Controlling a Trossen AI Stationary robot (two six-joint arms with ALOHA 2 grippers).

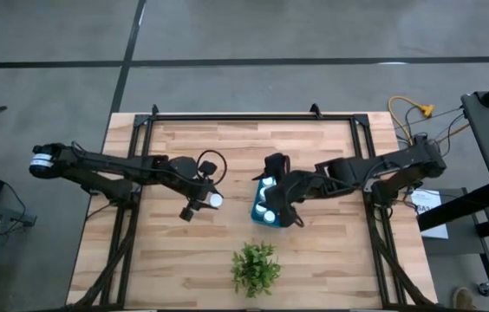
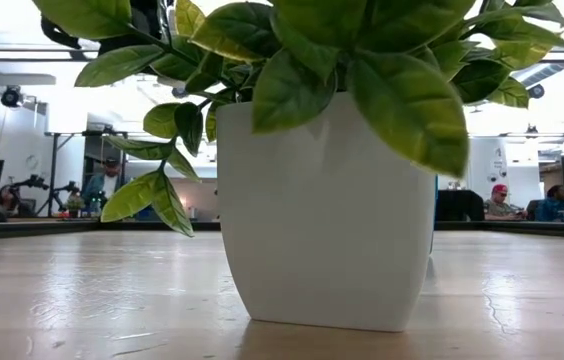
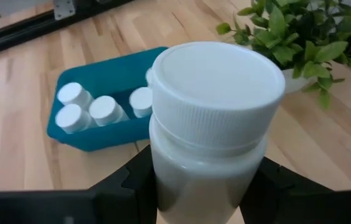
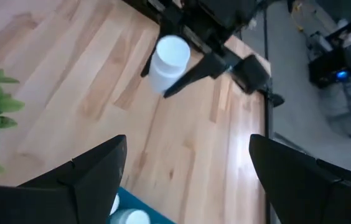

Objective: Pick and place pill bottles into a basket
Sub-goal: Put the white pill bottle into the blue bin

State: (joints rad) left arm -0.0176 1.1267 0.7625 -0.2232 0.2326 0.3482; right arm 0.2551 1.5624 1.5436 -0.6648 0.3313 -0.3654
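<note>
A white pill bottle (image 3: 210, 118) with a ribbed white cap hangs over the table left of the basket, with my left gripper (image 1: 203, 203) shut on it. It also shows in the right wrist view as the bottle (image 4: 168, 61). The teal basket (image 3: 88, 138) stands at the table's middle with several white-capped bottles (image 3: 106, 107) upright inside. My right gripper (image 1: 273, 201) hovers over the basket (image 1: 257, 208), open, with nothing between its fingers (image 4: 94, 180). My left gripper pinches the bottle's body (image 3: 163, 193) below the cap, one finger (image 3: 129, 183) on each side. The fingers come from the table's left, slanting down. The bottle stands roughly upright, cap up, lifted clear of the table.
A green plant in a white pot (image 1: 255, 267) stands near the front edge, just in front of the basket; it fills the low view as the pot (image 2: 322, 220). Bare wood lies left of the basket and along the far side. Black frame rails border the table.
</note>
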